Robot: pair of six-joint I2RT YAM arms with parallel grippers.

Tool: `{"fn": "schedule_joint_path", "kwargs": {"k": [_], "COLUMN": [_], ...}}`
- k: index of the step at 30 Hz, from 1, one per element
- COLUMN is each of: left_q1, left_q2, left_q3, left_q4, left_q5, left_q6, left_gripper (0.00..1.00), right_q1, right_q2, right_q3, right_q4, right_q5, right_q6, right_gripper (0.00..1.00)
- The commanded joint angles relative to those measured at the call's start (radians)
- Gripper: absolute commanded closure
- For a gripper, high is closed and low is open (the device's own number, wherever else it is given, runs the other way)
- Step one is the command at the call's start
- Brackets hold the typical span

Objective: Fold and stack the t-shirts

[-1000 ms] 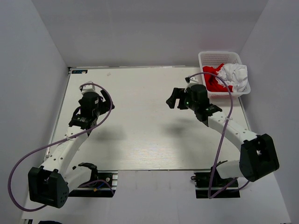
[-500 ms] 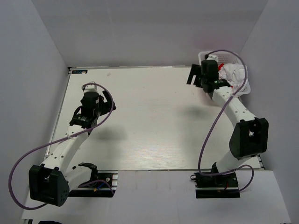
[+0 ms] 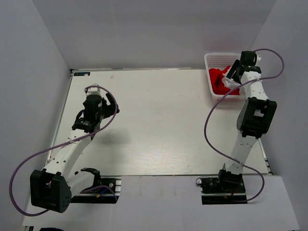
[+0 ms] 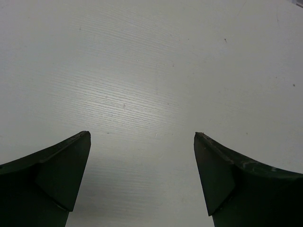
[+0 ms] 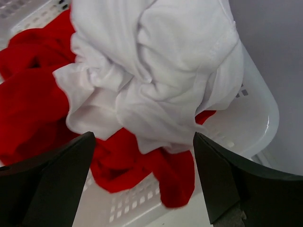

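A crumpled red t-shirt (image 5: 33, 109) and a crumpled white t-shirt (image 5: 156, 71) lie together in a white mesh basket (image 5: 255, 123), the white one on top; the red one shows in the top view (image 3: 219, 81) at the table's far right. My right gripper (image 5: 144, 142) is open and empty, just above the shirts over the basket (image 3: 239, 72). My left gripper (image 4: 142, 137) is open and empty above the bare table, at the left in the top view (image 3: 91, 102).
The white table (image 3: 159, 125) spreads between the arms. The basket (image 3: 216, 58) stands in the far right corner by the grey walls. A purple cable (image 3: 211, 120) loops beside the right arm.
My right arm has swung from the table's middle right to the far right and now hangs over the basket. The left arm has barely moved.
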Motion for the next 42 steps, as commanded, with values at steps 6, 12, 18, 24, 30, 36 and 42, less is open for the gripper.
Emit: {"fn": "schedule_joint_path", "kwargs": {"k": [6, 12, 18, 24, 30, 36, 42], "left_q1": [0.005, 0.005, 0.005, 0.005, 0.005, 0.005, 0.005], "left_q2": [0.002, 0.054, 0.089, 0.089, 0.069, 0.037, -0.021], "left_q3": [-0.020, -0.020, 0.000, 0.000, 0.000, -0.011, -0.029], "left_q4": [0.047, 0.047, 0.038, 0.038, 0.047, 0.047, 0.047], "left_q5": [0.015, 0.015, 0.006, 0.006, 0.006, 0.024, 0.024], "left_q6": [0.023, 0.023, 0.023, 0.023, 0.023, 0.023, 0.023], "left_gripper": [0.00, 0.00, 0.00, 0.00, 0.00, 0.00, 0.00], "right_q1": [-0.078, -0.083, -0.076, -0.080, -0.083, -0.083, -0.084], "right_q2": [0.200, 0.297, 0.322, 0.268, 0.092, -0.068, -0.213], "right_q3": [0.168, 0.182, 0.104, 0.032, 0.038, 0.151, 0.285], "right_q4": [-0.001, 0.025, 0.037, 0.089, 0.116, 0.077, 0.066], "right_q5": [-0.159, -0.320, -0.453, -0.510, -0.518, -0.504, -0.463], "right_q6": [0.129, 0.185, 0.192, 0.159, 0.143, 0.139, 0.123], "right_gripper": [0.10, 0.10, 0.26, 1.00, 1.00, 1.00, 1.00]}}
